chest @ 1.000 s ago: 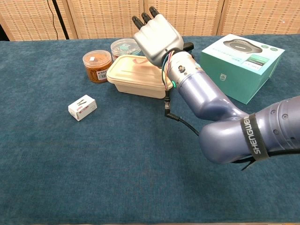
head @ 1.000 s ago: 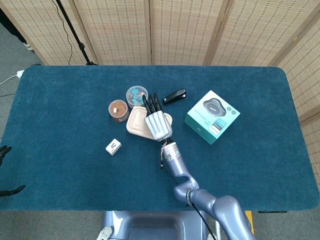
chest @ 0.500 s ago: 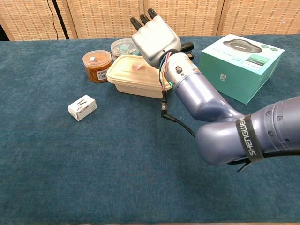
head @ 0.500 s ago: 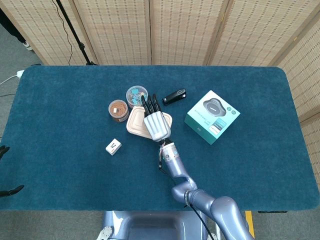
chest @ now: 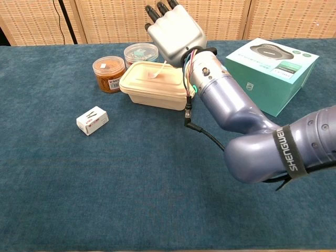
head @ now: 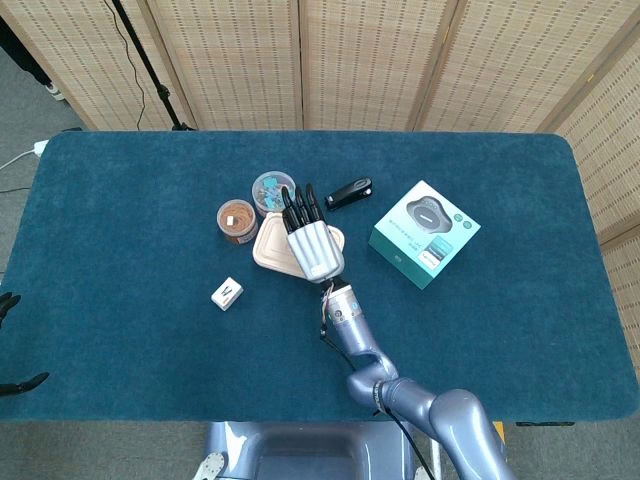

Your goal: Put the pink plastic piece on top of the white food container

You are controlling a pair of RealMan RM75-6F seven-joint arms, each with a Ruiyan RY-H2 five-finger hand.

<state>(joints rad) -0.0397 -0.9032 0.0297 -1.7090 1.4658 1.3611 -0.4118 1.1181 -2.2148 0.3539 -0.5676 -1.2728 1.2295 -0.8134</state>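
The white food container [chest: 152, 88] stands mid-table with its lid on; in the head view the container [head: 268, 250] shows only partly under my hand. A small pale pink plastic piece [chest: 156, 73] lies on the lid, free of any hold. My right hand [chest: 173, 32] hovers just above the container's right end, fingers stretched out and holding nothing. From the head view the right hand [head: 311, 238] covers the pink piece. Only dark fingertips of my left hand [head: 12, 340] show at the far left edge, spread apart and off the table.
A brown-filled jar [chest: 108, 73] and a second jar [chest: 139, 52] stand right behind the container. A black object [head: 348, 193] lies behind my hand. A teal box [chest: 270, 73] sits to the right, a small white box [chest: 92, 120] to the front left.
My right hand has lifted from the lid, uncovering the pink piece, which stays on the container. The left hand has not moved.
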